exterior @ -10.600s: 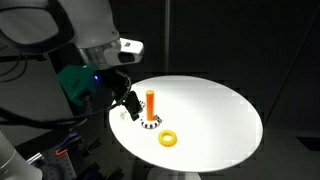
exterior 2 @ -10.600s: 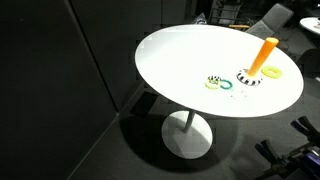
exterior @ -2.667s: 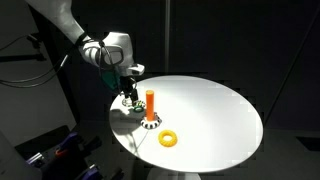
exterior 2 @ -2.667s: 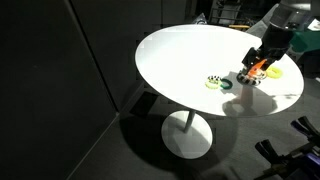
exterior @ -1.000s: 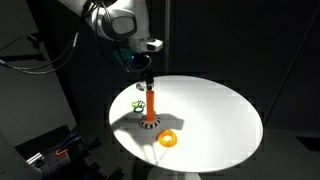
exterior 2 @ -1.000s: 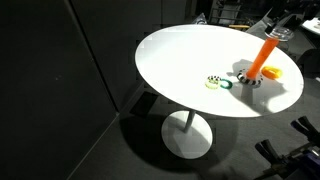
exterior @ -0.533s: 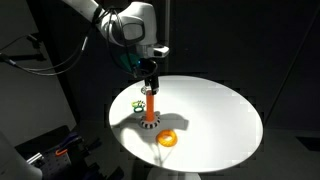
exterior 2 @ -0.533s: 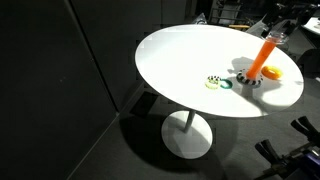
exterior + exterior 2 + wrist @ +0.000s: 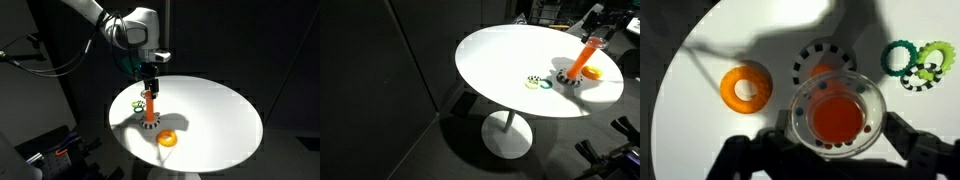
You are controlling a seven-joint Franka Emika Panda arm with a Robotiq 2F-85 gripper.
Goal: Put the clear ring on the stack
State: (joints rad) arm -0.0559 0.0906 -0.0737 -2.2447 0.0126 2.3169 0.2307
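My gripper [image 9: 150, 82] is shut on the clear ring [image 9: 868, 92], a see-through ring with small beads in its rim. It holds the ring directly over the top of the stack's orange peg [image 9: 149, 106]. In the wrist view the peg top [image 9: 836, 117] shows through the ring's hole, with the dark-and-white base [image 9: 818, 54] below. My gripper's fingers [image 9: 836, 136] clasp the ring from both sides. In an exterior view the peg [image 9: 582, 60] stands toward the table's left side with my gripper [image 9: 599, 37] at its top. Whether the ring is around the peg tip cannot be told.
A flat yellow-orange ring [image 9: 168, 138] lies on the white round table [image 9: 220, 110] beside the base, also visible in the wrist view [image 9: 745, 87]. Small green rings [image 9: 917, 62] lie on the base's other side [image 9: 535, 83]. Dark surroundings lie beyond the table edge.
My gripper, with the clear ring, has moved sideways over the peg and come down to its top. The rings on the table have not moved.
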